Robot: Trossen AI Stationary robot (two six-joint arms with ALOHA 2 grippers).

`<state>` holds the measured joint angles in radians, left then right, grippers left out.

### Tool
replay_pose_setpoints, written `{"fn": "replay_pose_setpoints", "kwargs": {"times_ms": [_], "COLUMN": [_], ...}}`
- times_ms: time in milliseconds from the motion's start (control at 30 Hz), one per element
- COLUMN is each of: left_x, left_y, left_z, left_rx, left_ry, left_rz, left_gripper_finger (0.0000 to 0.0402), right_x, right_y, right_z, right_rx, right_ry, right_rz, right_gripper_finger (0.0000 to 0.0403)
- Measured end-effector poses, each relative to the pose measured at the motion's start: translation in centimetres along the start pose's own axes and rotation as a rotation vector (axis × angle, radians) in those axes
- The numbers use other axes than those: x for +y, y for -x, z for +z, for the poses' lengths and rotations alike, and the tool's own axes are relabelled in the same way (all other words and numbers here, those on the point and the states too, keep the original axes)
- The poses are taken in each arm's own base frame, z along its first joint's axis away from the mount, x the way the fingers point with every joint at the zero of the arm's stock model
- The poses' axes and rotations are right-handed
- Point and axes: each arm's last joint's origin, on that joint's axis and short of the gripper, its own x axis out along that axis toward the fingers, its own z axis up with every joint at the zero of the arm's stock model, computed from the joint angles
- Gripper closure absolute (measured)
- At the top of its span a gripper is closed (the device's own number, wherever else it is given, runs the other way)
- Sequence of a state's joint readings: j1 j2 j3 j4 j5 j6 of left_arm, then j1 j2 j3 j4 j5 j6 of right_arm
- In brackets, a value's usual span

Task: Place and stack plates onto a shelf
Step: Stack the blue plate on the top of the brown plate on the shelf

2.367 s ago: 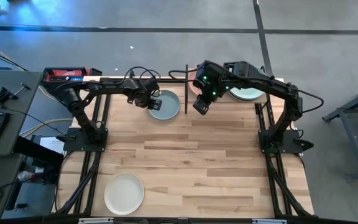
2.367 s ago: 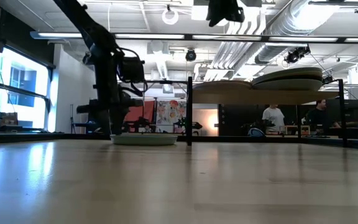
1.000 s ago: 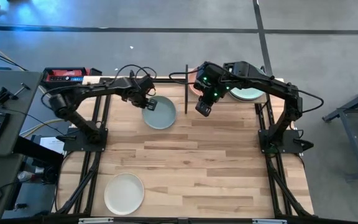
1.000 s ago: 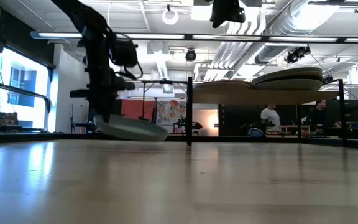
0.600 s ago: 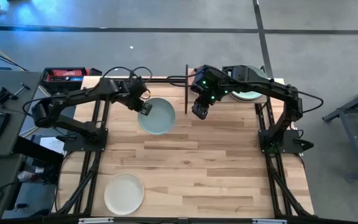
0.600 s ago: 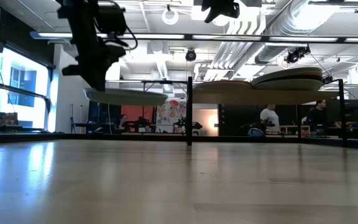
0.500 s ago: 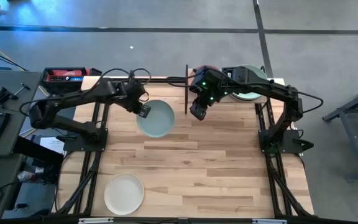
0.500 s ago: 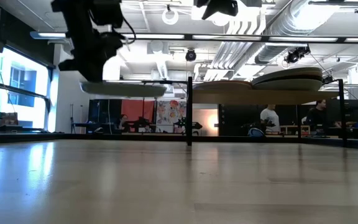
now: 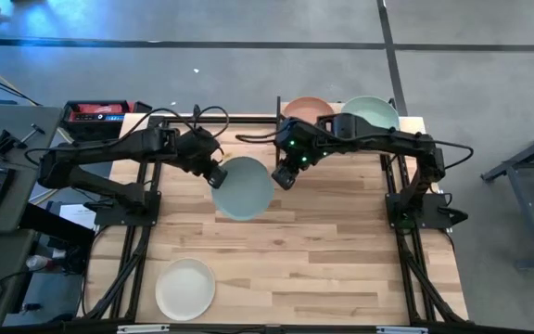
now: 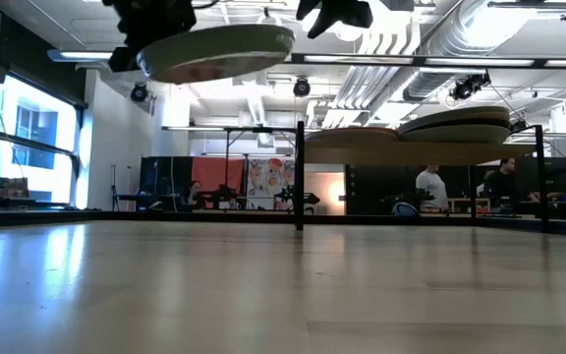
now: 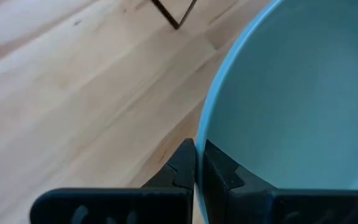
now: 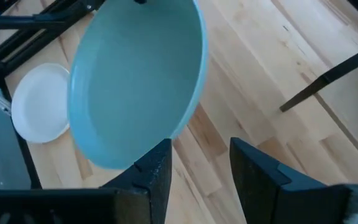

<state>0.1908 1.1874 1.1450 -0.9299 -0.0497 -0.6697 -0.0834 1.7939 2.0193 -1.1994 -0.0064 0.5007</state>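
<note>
Left gripper near the centre of the worktop, toward twelve o'clock, jaws clamped on the rim of the light blue plate. Plate lifted clear of the worktop, seen high in the low view, bowl side up and roughly level. In the left wrist view, rim pinched at the plate's edge between the two dark fingers.

Right gripper just beside the plate at its three o'clock edge, jaws apart, nothing between them. In the right wrist view, one finger close under the plate's rim; touching or not, cannot tell.

Shelf at twelve o'clock on the worktop, its thin black post upright in the low view. On the shelf, two stacks side by side: terracotta orange plate on top of one, mint green plate on top of the other at its three o'clock side. What lies beneath them not clear from above.

Pale white plate flat on the worktop near seven o'clock, well apart from both grippers, nothing in it.

People visible far behind in the room.
</note>
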Motion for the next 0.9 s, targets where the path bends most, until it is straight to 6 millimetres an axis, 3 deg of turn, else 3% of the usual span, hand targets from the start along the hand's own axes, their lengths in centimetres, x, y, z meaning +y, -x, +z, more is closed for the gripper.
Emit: {"fn": "replay_pose_setpoints", "kwargs": {"times_ms": [267, 900], "left_x": [-1.1, -1.8], "left_y": [1.2, 1.3], "left_z": [0.3, 0.5], "left_rx": [-0.054, -0.126], "left_ry": [-0.020, -0.021], "left_rz": [-0.015, -0.029], "left_gripper_finger": [0.0401, 0.0401], "right_x": [1.2, 1.5], "right_y": [-0.1, -0.1], "right_z": [-0.6, -0.7], "right_rx": [-0.015, -0.030], "right_ry": [-0.044, -0.112], "right_rz": [-0.026, -0.023], "right_gripper_finger": [0.0264, 0.0264]}}
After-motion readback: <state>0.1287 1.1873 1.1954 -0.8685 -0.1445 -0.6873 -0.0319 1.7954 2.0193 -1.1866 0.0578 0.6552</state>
